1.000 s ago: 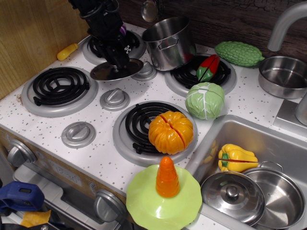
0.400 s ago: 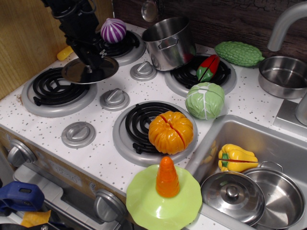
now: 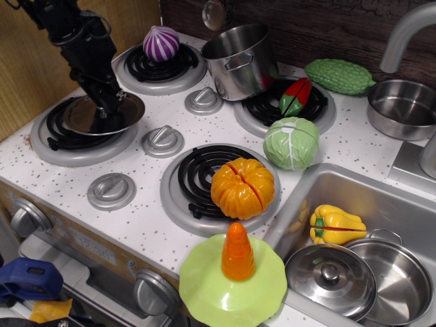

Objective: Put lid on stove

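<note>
My black gripper (image 3: 109, 105) is shut on the centre knob of the thin, shiny flat steel lid (image 3: 85, 117). It holds the lid just above the front-left coil burner (image 3: 65, 133) of the white speckled stove (image 3: 146, 218); I cannot tell whether the lid touches the coil. The lid covers the right part of that burner. The arm comes down from the upper left.
A purple onion (image 3: 161, 42) sits on the back-left burner, a steel pot (image 3: 240, 60) beside it. An orange pumpkin (image 3: 243, 187), a green cabbage (image 3: 291, 142) and a red pepper (image 3: 295, 97) sit on the other burners. Grey dials (image 3: 162, 139) stand between burners. A domed lid (image 3: 330, 279) lies in the sink.
The gripper has carried the lid from beside the back-left burner forward and left, to above the front-left burner. The purple onion came into view behind it.
</note>
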